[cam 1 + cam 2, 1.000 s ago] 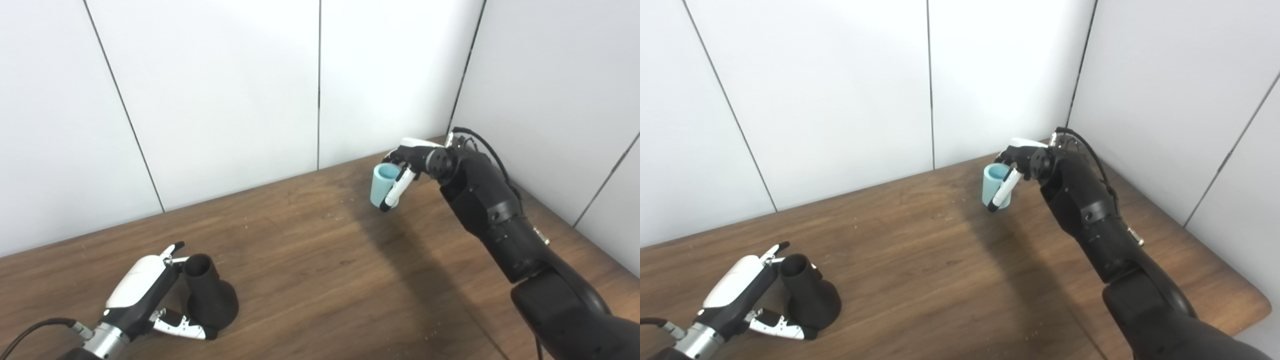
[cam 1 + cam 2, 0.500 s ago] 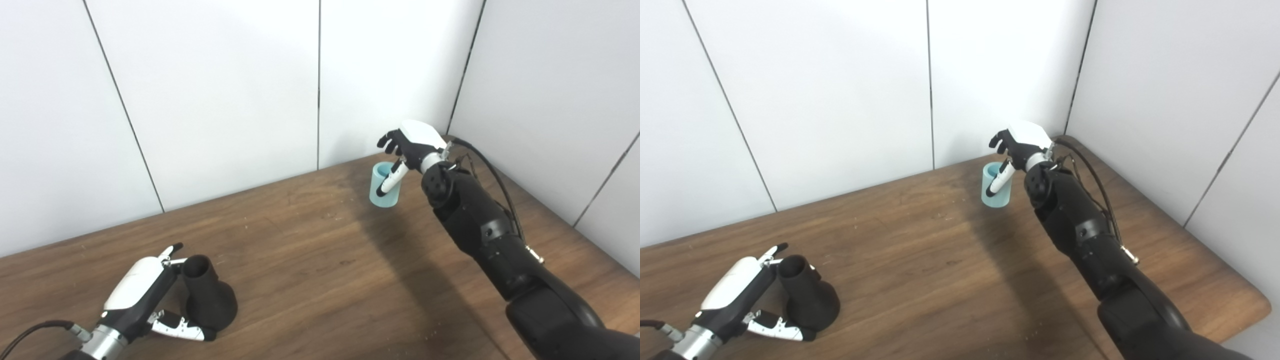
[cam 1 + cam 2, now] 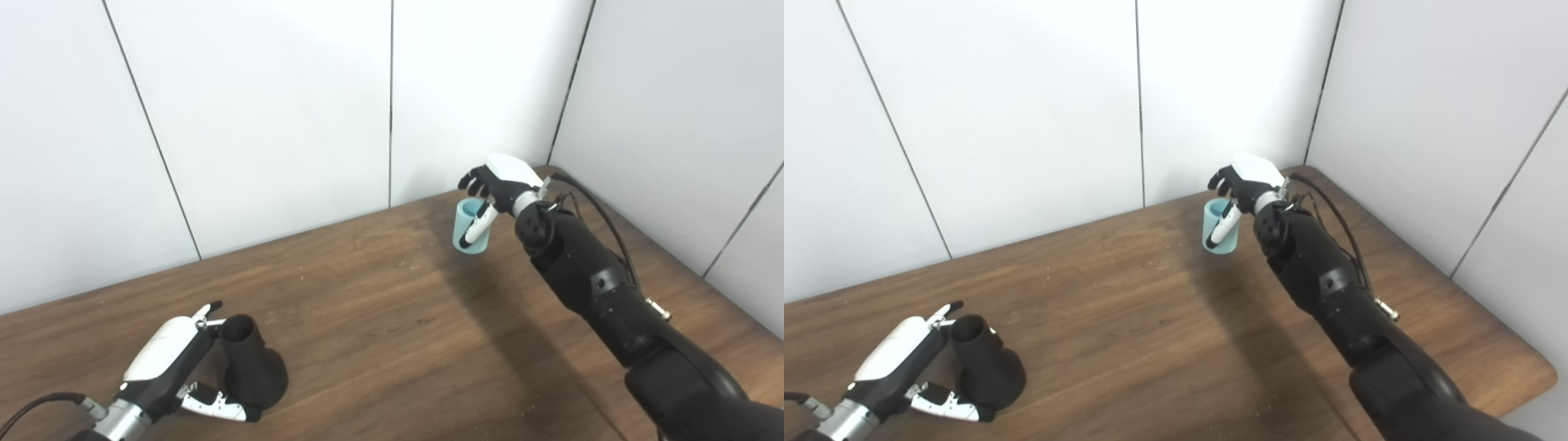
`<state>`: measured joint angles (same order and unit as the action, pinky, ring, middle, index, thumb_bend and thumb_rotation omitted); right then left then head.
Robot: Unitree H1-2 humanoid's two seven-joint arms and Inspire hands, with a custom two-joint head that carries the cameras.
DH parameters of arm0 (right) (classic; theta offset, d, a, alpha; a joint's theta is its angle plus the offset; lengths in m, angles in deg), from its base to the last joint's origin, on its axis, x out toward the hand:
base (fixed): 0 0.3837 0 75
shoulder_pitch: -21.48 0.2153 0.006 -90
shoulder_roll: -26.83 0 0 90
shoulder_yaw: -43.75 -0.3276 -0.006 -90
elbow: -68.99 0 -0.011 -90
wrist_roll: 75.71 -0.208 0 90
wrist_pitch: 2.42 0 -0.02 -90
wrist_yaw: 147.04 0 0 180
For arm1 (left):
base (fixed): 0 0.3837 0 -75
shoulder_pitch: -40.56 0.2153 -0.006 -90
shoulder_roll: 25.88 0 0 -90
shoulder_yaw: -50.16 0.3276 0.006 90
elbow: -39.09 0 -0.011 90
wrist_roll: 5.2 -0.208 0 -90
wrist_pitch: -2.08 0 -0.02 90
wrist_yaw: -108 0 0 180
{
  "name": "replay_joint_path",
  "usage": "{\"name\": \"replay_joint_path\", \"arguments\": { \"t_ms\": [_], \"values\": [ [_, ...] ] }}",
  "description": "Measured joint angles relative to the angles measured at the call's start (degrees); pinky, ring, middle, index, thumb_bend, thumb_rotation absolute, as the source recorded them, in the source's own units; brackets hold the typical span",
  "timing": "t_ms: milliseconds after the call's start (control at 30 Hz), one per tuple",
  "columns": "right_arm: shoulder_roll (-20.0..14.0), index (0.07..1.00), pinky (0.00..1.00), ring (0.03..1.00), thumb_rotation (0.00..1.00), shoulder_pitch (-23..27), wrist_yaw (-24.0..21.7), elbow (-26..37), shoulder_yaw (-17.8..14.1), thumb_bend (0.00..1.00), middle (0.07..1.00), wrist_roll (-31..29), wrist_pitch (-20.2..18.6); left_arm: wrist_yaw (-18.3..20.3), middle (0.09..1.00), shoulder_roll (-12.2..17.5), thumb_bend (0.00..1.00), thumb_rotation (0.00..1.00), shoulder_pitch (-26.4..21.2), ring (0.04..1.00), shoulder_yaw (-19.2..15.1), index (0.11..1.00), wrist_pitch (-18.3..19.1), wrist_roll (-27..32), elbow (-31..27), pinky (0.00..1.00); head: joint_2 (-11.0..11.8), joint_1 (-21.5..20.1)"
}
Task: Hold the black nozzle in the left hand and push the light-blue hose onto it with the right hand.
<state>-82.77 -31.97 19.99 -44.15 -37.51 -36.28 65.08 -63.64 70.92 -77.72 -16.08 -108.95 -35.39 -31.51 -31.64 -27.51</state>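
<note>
Left eye view: the black nozzle (image 3: 252, 367) stands on the wooden table (image 3: 380, 331) at about 7 o'clock in the picture, wide base down and narrow open mouth up, leaning a little to the left. The left hand (image 3: 168, 361) comes in from the lower-left corner and lies against the nozzle's left side. Its fingers (image 3: 208, 308) reach past the nozzle's mouth on the far side and its thumb (image 3: 217, 408) lies along the table at the base on the near side, so the hand brackets the nozzle loosely. Whether it presses on the nozzle cannot be told. At about 1 o'clock the light-blue hose (image 3: 470, 228), a short open tube, is upright near the table's far edge by the white wall panels (image 3: 275, 110). The right hand (image 3: 499, 180) arches over it from 3 o'clock, thumb down the near wall and curled fingers above the far rim, not yet closed around the hose. Whether the hose's bottom touches the table cannot be told.

Right eye view: the same layout sits a little further left. The nozzle (image 3: 986, 367) is at 8 o'clock with the left hand (image 3: 900, 361) beside it, and the hose (image 3: 1220, 228) is just past 12 o'clock under the right hand (image 3: 1252, 177). The two pieces are well apart, with bare table (image 3: 1127, 331) between them. The right arm (image 3: 1335, 294) runs in from 5 o'clock.
</note>
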Motion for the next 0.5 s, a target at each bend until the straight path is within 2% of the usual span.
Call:
{"name": "replay_joint_path", "arguments": {
  "t_ms": [200,500],
  "values": [
    [-1.0,0.796,0.62,0.77,0.13,0.0,-4.6,0.6,1.4,0.88,0.812,-0.2,-2.3,0.4,0.47,0.0,0.53,0.0,0.0,0.64,-0.3,0.492,0.0,0.0,-0.1,1.0,-0.3,0.1],
    [-1.0,0.787,0.62,0.766,0.14,0.0,-5.2,1.3,2.1,0.89,0.794,-0.3,-3.8,0.5,0.467,0.0,0.53,0.0,0.1,0.639,-0.3,0.495,0.0,0.0,-0.2,1.0,-0.4,0.1]
  ]
}}
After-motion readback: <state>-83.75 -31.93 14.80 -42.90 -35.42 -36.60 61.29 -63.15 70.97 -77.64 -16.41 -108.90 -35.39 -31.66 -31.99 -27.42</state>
